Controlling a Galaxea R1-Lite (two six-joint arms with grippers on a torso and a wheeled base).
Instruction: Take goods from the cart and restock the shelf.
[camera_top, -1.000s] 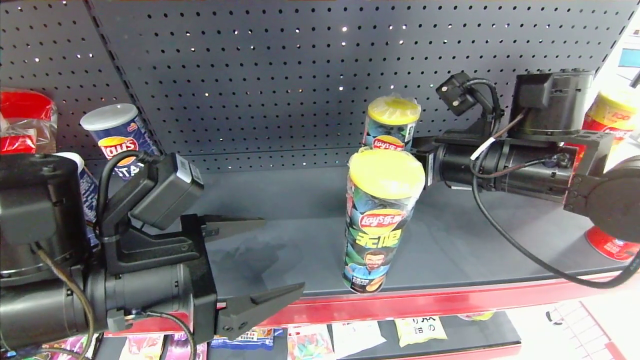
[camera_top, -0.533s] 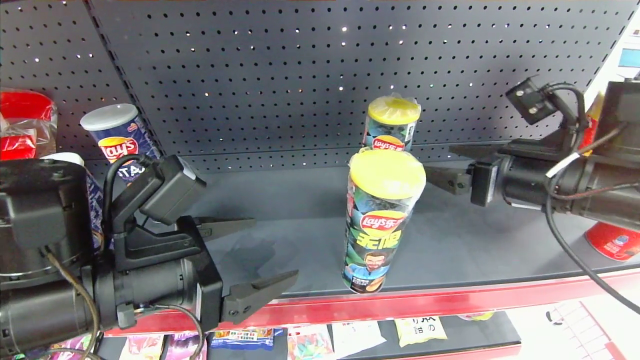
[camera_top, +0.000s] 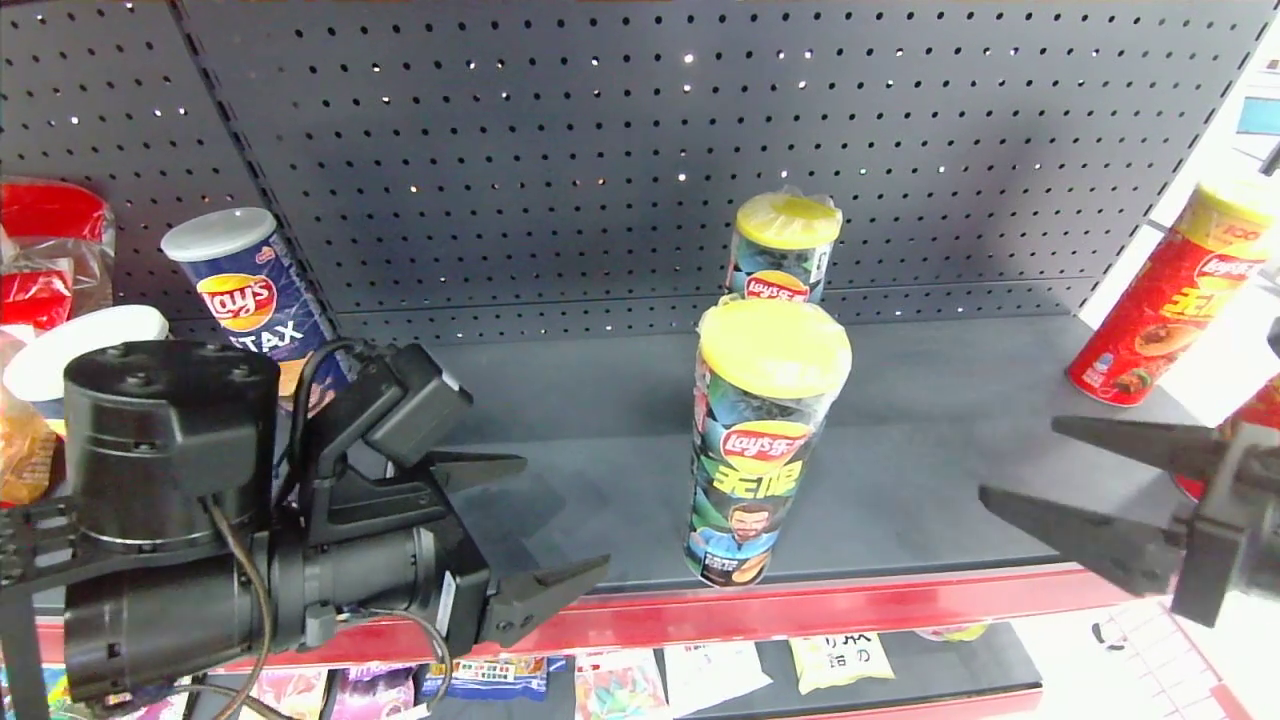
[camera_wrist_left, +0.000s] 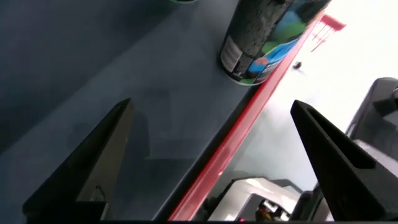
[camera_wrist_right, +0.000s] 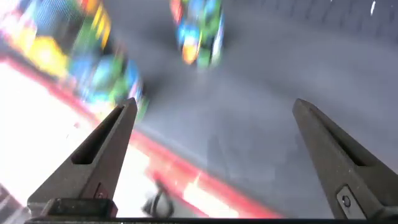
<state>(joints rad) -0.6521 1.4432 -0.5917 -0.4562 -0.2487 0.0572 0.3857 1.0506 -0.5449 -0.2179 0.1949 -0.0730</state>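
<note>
Yellow-lidded chip can (camera_top: 765, 440) stands upright at the shelf's (camera_top: 600, 400) front edge, with a second can (camera_top: 783, 250) just behind it. The right tool (camera_top: 1020, 460), spread and empty, has pulled back from beside the cans to the shelf's right front, uncovering a red can (camera_top: 1160, 300). The left tool (camera_top: 565, 515), also spread and empty, has edged slightly nearer.

- A tall front can (camera_top: 765, 440) with a yellow lid and a green-and-blue wrap stands upright near the front edge of the shelf (camera_top: 900, 480).
- A second can (camera_top: 783, 250) of the same kind stands upright just behind it, close to the shelf's back.
- A blue can (camera_top: 250, 290) with a white lid stands far to the left.
- A red can (camera_top: 1165, 300) with a yellow lid stands at the right end.
- The shelf is dark grey with a red front lip.
</note>
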